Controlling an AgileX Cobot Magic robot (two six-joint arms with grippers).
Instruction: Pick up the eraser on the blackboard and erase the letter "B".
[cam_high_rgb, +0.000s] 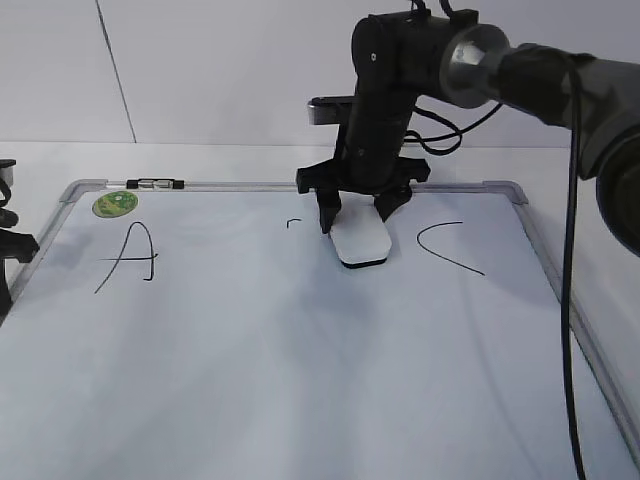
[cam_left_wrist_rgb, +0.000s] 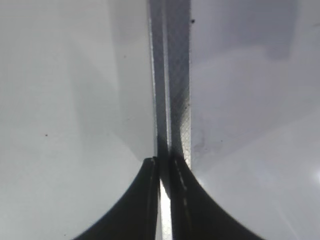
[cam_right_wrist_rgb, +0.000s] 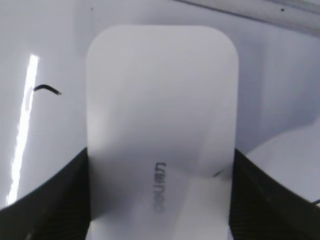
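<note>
One blackboard (cam_high_rgb: 300, 380) lies flat on the white desk (cam_high_rgb: 220, 160), and one eraser (cam_high_rgb: 361, 243) sits on it, near the top edge and roughly midway between the two whole letters. The right claw (cam_high_rgb: 353, 212) stands over the eraser with one finger on each long side; in the right wrist view the dark fingers (cam_right_wrist_rgb: 47, 200) press against both edges of the eraser (cam_right_wrist_rgb: 161, 130), so it is closed on it, grey lettering facing up.

Marks on the board, counted: one "A" (cam_high_rgb: 130, 256) at the left, one "C" (cam_high_rgb: 446, 247) at the right, and of the letter "B" (cam_high_rgb: 292, 222) only one short hooked stroke shows, just left of the eraser (the same scrap appears in the right wrist view (cam_right_wrist_rgb: 47, 89)). One round green sticker (cam_high_rgb: 115, 204) sits in the top left corner, with one small black-and-silver clip (cam_high_rgb: 155, 184) on the frame beside it.

The left claw (cam_left_wrist_rgb: 165, 172) has its two fingers nearly together over the board's frame strip (cam_left_wrist_rgb: 172, 75), gripping nothing.
</note>
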